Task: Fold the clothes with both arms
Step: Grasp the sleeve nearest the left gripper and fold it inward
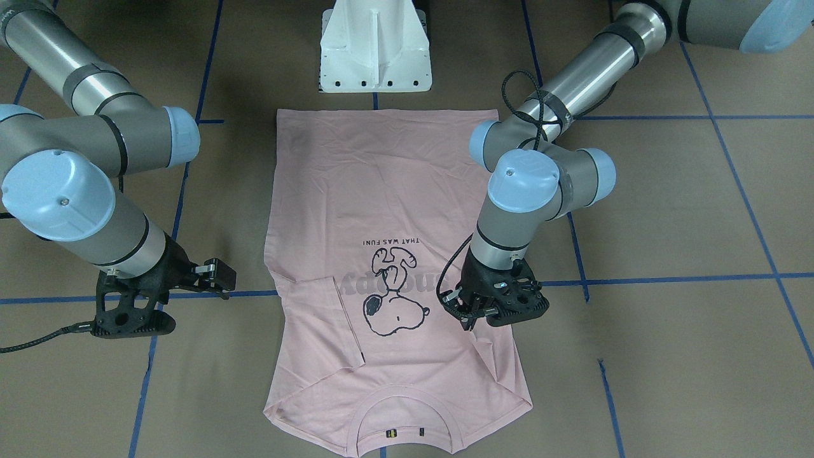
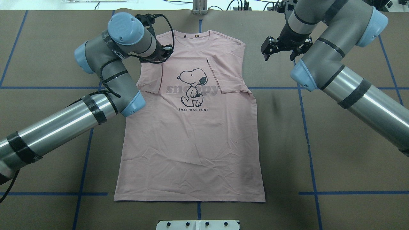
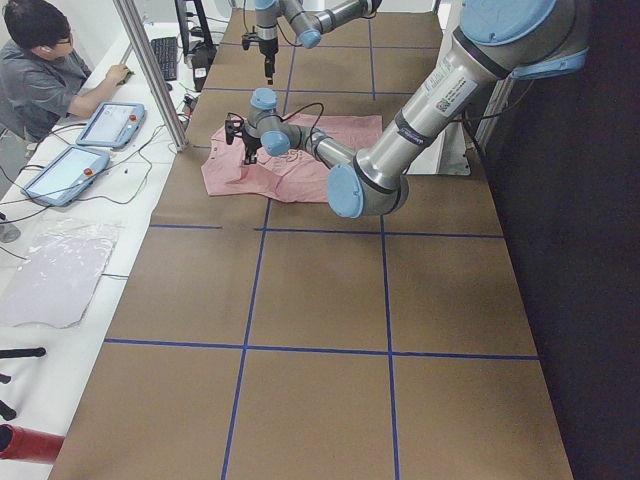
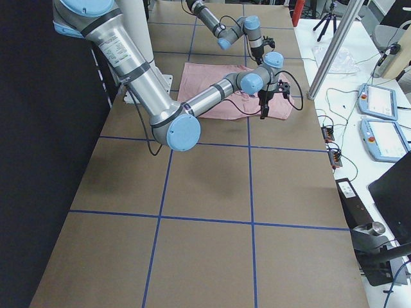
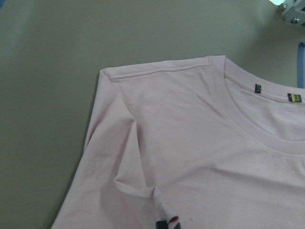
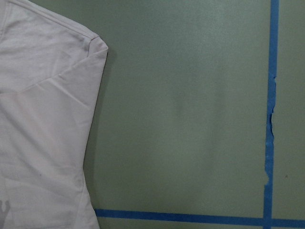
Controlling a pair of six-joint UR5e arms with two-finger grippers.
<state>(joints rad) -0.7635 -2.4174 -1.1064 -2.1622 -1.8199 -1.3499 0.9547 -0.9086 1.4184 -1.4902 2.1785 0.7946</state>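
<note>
While the pink shirt (image 1: 381, 191) lay flat on the brown table (image 1: 668, 222) in the front view, its collar pointed away from the white base (image 1: 375, 51). Both sleeves were folded in over the chest. The left gripper (image 1: 472, 313) was down on the sleeve on its side, just beside the dog drawing (image 1: 394, 299). The right gripper (image 1: 215, 277) was off the shirt, near its other edge, over bare table.

From overhead, the shirt (image 2: 191, 143) lay in the middle, between the two arms. The left gripper (image 2: 163, 52) touched the cloth by the shoulder, partly hidden by its own wrist. The right gripper (image 2: 278, 52) hung apart from the shirt, with its two fingers spread wide and nothing between them.

From the left side, the shirt (image 3: 300, 170) was far down the table, and a person (image 3: 40, 70) sat at a desk beside it. From the right side, the shirt (image 4: 218, 96) lay under both arms.

The left wrist camera showed the shirt (image 5: 200, 143) at the shoulder and collar. Wrinkles ran down to the fingertips (image 5: 165, 224), which were pinched together on a bit of cloth.

The right wrist camera showed a shoulder corner of the shirt (image 6: 43, 119) next to bare table and blue tape (image 6: 271, 119).
</note>
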